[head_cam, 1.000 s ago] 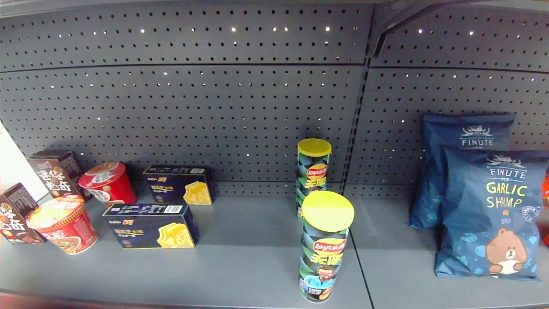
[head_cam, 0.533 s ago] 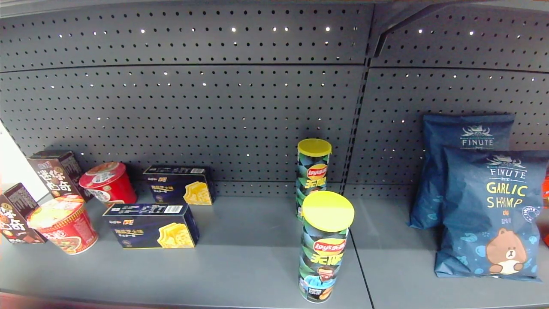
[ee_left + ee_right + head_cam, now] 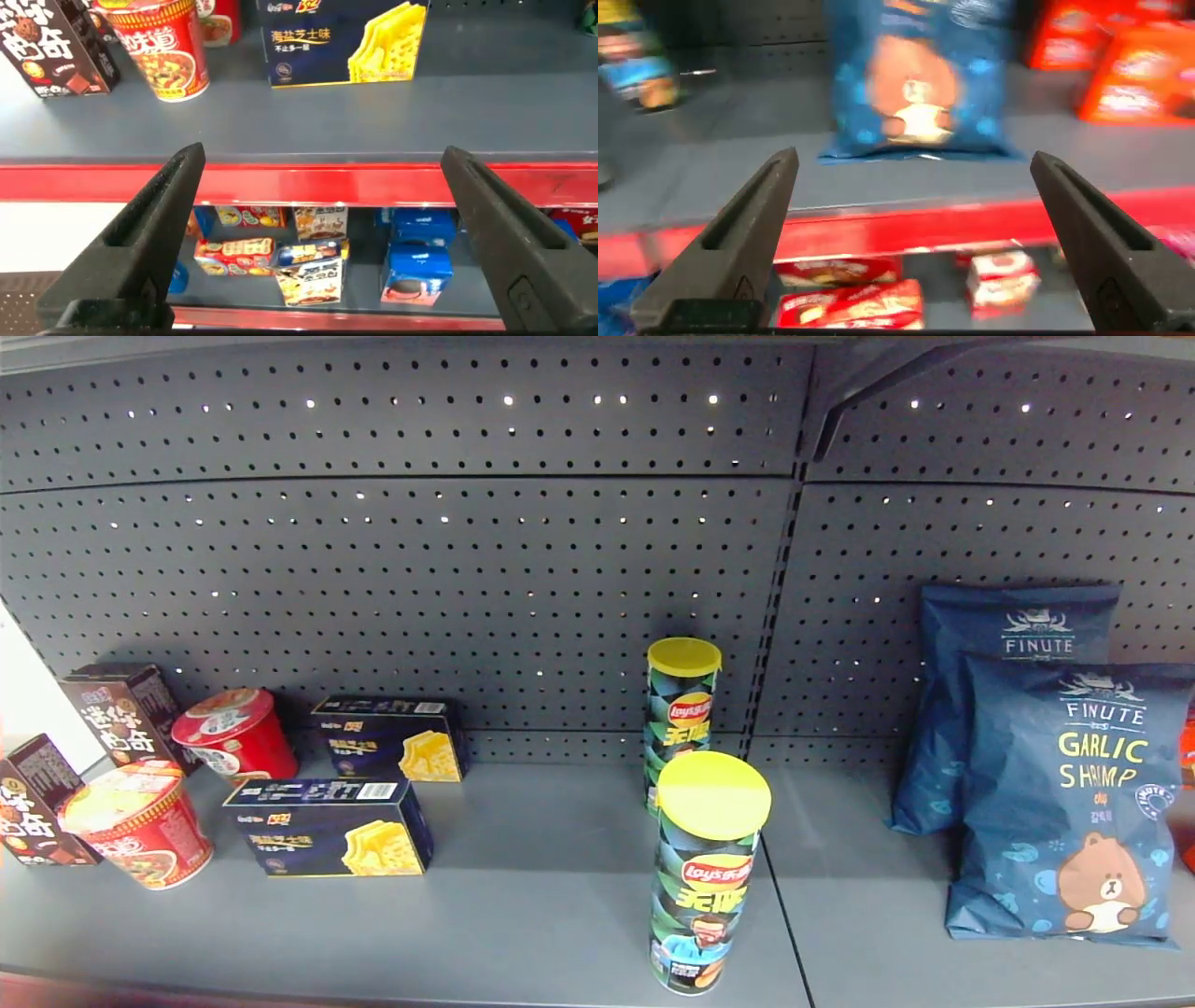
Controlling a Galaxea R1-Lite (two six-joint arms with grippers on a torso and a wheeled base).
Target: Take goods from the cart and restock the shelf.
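Dark grey pegboard back panel (image 3: 420,597) | slotted upright (image 3: 780,616) between bays | pinpoints of light through upper holes | slanted bracket (image 3: 868,383) top right

shelf (image 3: 560,896) | two yellow-lidded chip cans (image 3: 707,868) upright centre | blue snack bags (image 3: 1064,803) right | noodle cups (image 3: 140,821), boxes (image 3: 327,826) left

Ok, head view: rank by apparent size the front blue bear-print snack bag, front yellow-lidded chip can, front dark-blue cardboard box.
Blue bear-print snack bag
Yellow-lidded chip can, marginally; it's nearer the camera
Dark-blue cardboard box
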